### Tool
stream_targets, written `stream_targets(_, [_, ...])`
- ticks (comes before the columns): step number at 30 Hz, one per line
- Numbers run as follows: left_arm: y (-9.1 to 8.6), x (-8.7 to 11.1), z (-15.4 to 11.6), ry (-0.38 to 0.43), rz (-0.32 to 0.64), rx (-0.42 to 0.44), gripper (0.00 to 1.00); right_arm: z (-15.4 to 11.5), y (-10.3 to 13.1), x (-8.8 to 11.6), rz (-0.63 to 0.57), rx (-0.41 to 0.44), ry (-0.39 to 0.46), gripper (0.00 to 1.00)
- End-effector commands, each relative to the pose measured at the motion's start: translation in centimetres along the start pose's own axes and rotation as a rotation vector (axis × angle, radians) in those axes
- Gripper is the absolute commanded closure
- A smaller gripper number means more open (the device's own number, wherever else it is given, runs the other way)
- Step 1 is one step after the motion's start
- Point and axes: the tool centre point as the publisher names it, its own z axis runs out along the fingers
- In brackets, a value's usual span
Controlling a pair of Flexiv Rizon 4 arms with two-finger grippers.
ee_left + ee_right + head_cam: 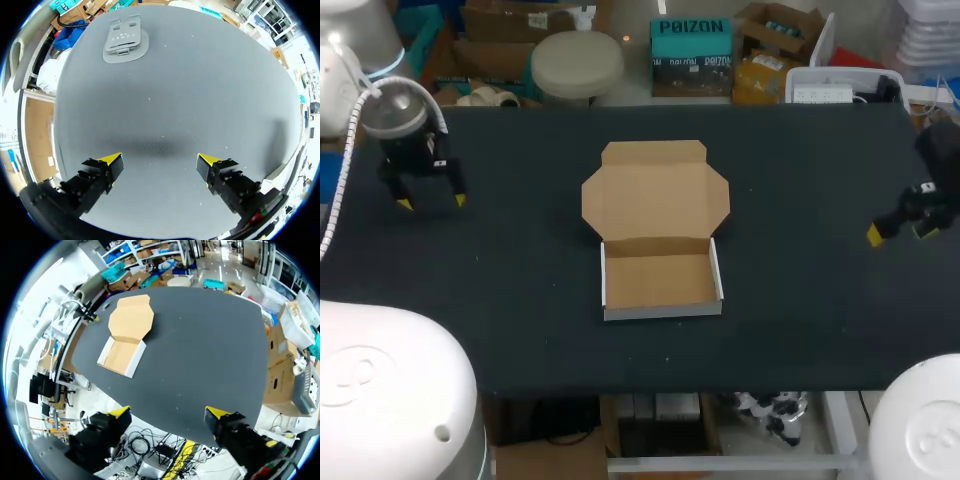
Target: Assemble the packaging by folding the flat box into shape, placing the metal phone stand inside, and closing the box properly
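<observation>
Nearest in the head view, the white shells of the left arm (380, 395) and right arm (925, 415) cover both near corners of the desk (520, 300), so what lies under them cannot be made out. Mid-desk: box (660, 282) folded into a shallow tray, walls up, white outside, brown floor showing all over. Its lid (655, 195) lies open and flat on the cloth behind the tray, tuck flap at the far end. The hinge wall between tray and lid stands upright. Left hand (432, 203) is over bare cloth well to the left of the box, level with the lid. Its fingers are spread wide, nothing between them, nothing touched. Its own wrist view shows only grey cloth and a soft shadow under the tips (height above the cloth hard to judge). Right hand (899, 232) is near the desk's right edge, well apart from the box, partly cut off by the frame and blurred there. Its wrist view shows both yellow tips set wide apart and holding nothing, with the box far ahead across the desk. Farthest: metal phone stand (125, 40), seen only in the wrist views, lies flat on the cloth, well ahead of the left hand and close to the desk's far edge. It is grey on grey, its detail faint. I cannot find it in the head view.
</observation>
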Motion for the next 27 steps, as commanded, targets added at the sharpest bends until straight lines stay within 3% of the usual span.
stream_targets(1, [-1.6, -0.5, 0.3, -0.001, 0.002, -0.038, 0.0, -0.2, 0.0, 0.1, 0.0, 0.004, 0.001, 0.0])
stream_targets(27, [-6.8, -3.2, 2.2, 0.007, 0.027, -0.03, 0.0, -0.2, 0.0, 0.1, 0.0, 0.004, 0.001, 0.0])
